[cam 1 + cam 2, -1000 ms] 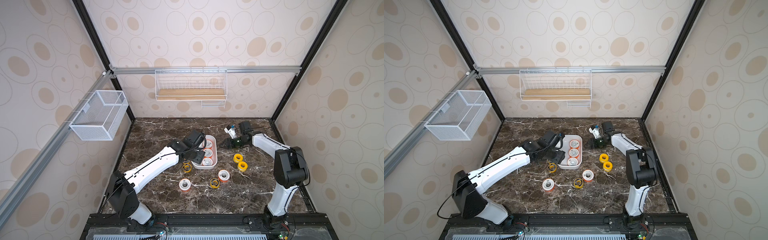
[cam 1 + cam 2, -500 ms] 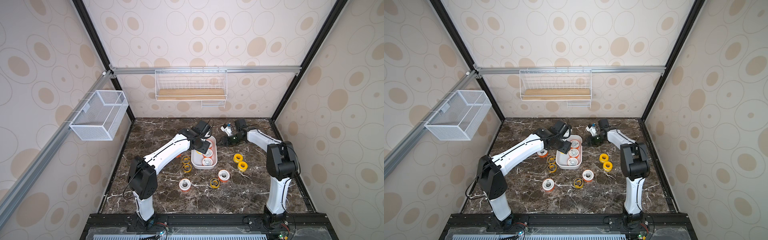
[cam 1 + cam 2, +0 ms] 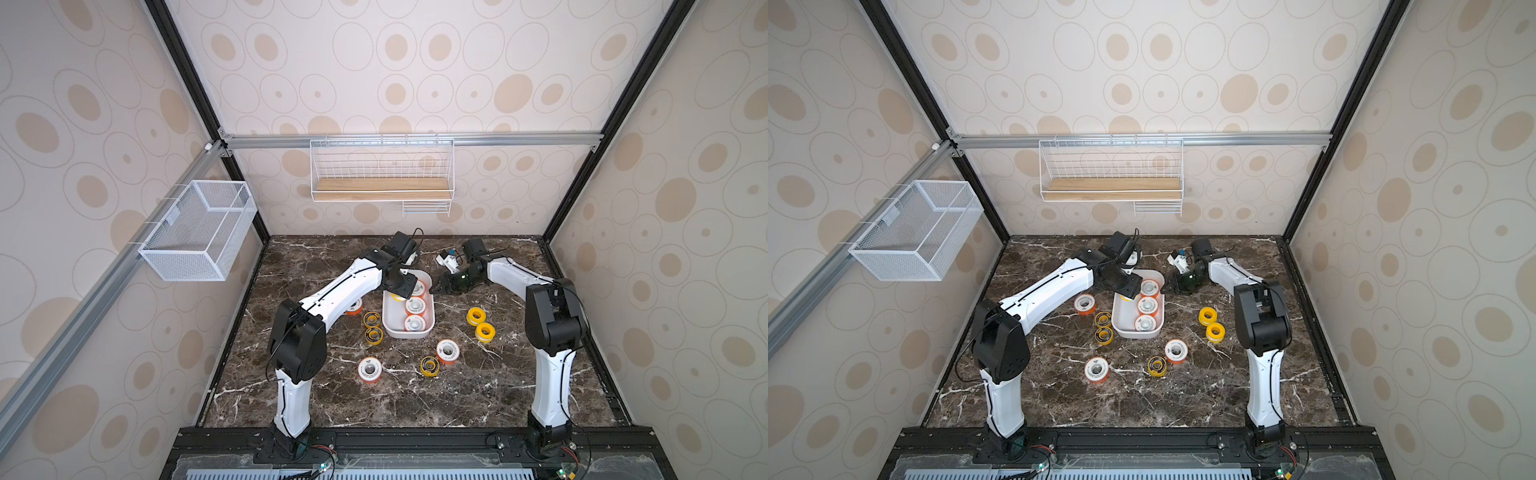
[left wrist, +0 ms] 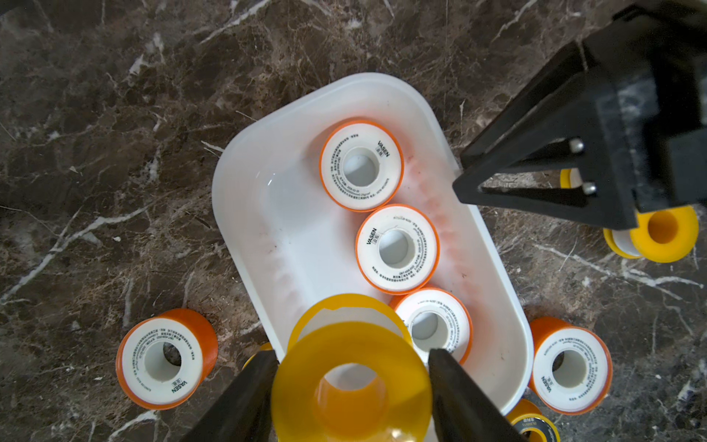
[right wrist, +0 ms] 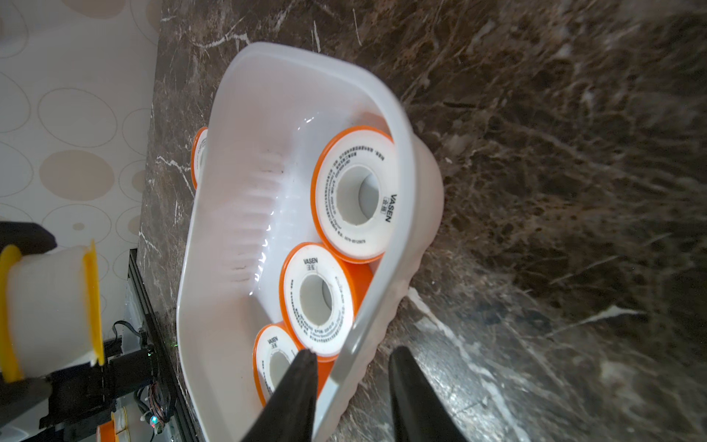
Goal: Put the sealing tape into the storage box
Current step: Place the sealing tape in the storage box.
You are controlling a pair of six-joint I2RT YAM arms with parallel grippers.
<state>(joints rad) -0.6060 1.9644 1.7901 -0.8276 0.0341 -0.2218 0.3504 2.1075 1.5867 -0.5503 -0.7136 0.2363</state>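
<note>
The white storage box [image 3: 390, 318] [image 4: 306, 237] lies mid-table with three orange sealing tape spools [image 3: 414, 306] [image 4: 397, 248] inside. My left gripper [image 3: 401, 293] [image 4: 352, 356] hangs over the box's far end, shut on a plain yellow spool [image 4: 352, 386] [image 5: 49, 306]. My right gripper [image 3: 436, 289] [image 5: 352, 352] is at the box's far right corner, open. One of its fingers is inside the box and one outside, with the rim [image 5: 405, 191] between them and a gap on the outer side. Several more spools lie loose around the box: orange [image 3: 370, 369], ringed yellow [image 3: 372, 327], plain yellow [image 3: 480, 324].
A white mesh basket [image 3: 195, 230] hangs on the left wall. On the back wall is a wire rack with a wooden board [image 3: 381, 185]. An orange spool [image 3: 354, 307] sits under the left forearm. Black frame posts edge the marble table.
My right gripper has moved left to the box's rim and its jaws have narrowed. The left arm has shifted slightly toward the back with the yellow spool still held.
</note>
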